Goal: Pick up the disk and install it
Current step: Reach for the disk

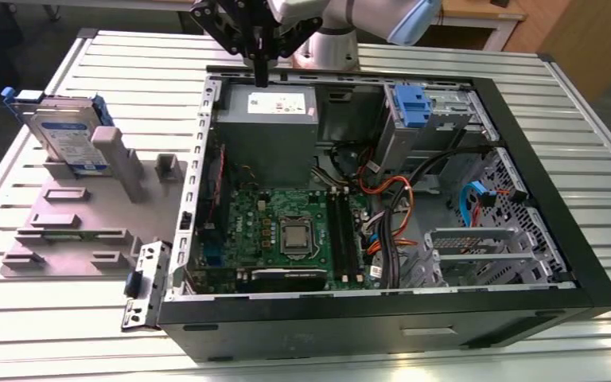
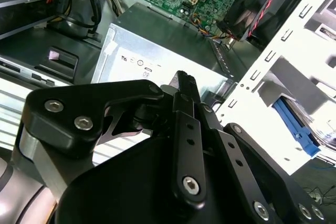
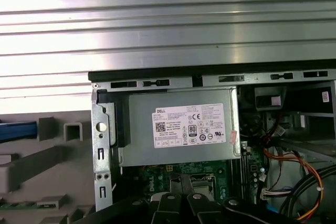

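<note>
Your gripper (image 1: 260, 72) hangs at the top centre of the exterior view. It sits over the upper edge of the open computer case (image 1: 391, 306), with its tip just above the grey power supply (image 1: 266, 119). The two fingers are pressed together and hold nothing (in the second wrist view they read as one black blade, the gripper (image 2: 185, 80) set against the power supply (image 2: 157, 51) lid).

The disk (image 1: 67, 135) is in the upper left of the exterior view. It stands on edge in the grey fixture (image 1: 83, 223) on the slatted metal table (image 1: 603, 159), label toward the camera, with its blue bracket showing along the top. It is outside the case and well apart from the gripper.

Inside the case, the green motherboard (image 1: 284, 231) lies lower middle. A metal drive cage with a blue tab (image 1: 417, 107) sits at the upper right.
</note>
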You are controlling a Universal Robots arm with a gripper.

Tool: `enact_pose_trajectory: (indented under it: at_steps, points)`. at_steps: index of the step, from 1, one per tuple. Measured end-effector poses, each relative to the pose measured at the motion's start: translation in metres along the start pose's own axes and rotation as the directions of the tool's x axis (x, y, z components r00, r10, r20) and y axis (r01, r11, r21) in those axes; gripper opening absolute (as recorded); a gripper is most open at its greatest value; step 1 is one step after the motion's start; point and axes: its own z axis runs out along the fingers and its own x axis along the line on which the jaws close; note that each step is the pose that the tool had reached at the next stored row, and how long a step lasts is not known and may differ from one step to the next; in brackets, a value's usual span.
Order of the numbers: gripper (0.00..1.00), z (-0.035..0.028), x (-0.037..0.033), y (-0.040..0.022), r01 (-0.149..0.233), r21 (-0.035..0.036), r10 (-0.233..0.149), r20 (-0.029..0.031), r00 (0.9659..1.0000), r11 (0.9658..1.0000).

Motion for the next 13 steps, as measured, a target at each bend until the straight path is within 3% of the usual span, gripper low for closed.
enact_pose_trajectory:
  at_steps: [13]
  points:
    - [0.11,-0.0002,0.0194,-0.0015,0.000,-0.0001,0.000,0.0001,1.0000,1.0000]
